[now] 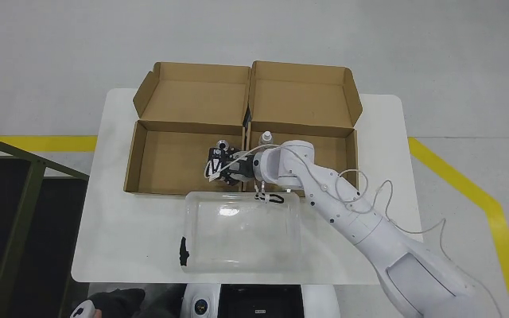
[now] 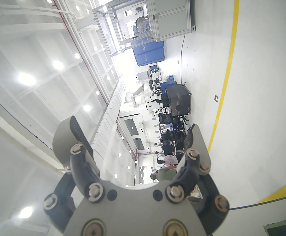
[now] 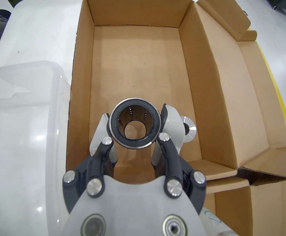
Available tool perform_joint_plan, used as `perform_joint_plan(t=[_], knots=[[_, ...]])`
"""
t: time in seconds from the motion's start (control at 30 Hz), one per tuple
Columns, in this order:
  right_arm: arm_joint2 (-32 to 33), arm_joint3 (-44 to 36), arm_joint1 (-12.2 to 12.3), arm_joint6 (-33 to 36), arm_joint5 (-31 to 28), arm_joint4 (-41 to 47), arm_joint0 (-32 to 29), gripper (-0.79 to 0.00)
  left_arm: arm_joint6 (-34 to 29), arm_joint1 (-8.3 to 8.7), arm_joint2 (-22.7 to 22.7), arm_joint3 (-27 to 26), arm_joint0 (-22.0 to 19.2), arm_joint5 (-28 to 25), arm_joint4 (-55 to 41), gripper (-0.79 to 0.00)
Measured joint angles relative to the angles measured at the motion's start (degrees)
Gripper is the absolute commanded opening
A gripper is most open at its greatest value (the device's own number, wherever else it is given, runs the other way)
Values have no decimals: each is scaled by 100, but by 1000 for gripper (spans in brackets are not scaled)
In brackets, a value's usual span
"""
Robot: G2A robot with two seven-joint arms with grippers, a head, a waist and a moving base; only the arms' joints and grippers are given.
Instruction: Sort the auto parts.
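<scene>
Bearing (image 1: 221, 161) held over the left box (image 1: 159, 167), ready to set down.
Top view: the right gripper (image 1: 215, 167) pinches it above the box floor. Left wrist view: the left gripper (image 2: 131, 129) is spread and empty. Right wrist view: best lowered near the floor, clear of the metal disc (image 3: 189, 129), before release.

You've got a white table (image 1: 111, 238) centre frame in the top view, with yellow floor tape (image 1: 48, 143) mid-left and a dark green rack (image 1: 21, 153) at the left edge. Left wrist view: ceiling lights (image 2: 26, 78) upper left, blue cabinets (image 2: 148, 52) top centre, grey enclosure (image 2: 169, 17) above them, yellow floor line (image 2: 225, 73) down the right.
</scene>
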Motion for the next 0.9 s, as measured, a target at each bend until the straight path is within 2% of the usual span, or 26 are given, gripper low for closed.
perform_joint_plan(t=[0.13, 0.27, 0.43, 0.9], knots=[[-63, 181, -61, 29, -3, 3, 57, -656, 0, 0, 0, 0, 0, 0, 0, 0], [-100, 329, -111, 17, -7, -2, 106, -585, 0, 0, 0, 0, 0, 0, 0, 0], [-119, 458, -156, -4, -10, -26, 132, -449, 0, 0, 0, 0, 0, 0, 0, 0], [112, 190, -133, -30, -170, -82, 98, -400, 0, 0, 0, 0, 0, 0, 0, 0]])
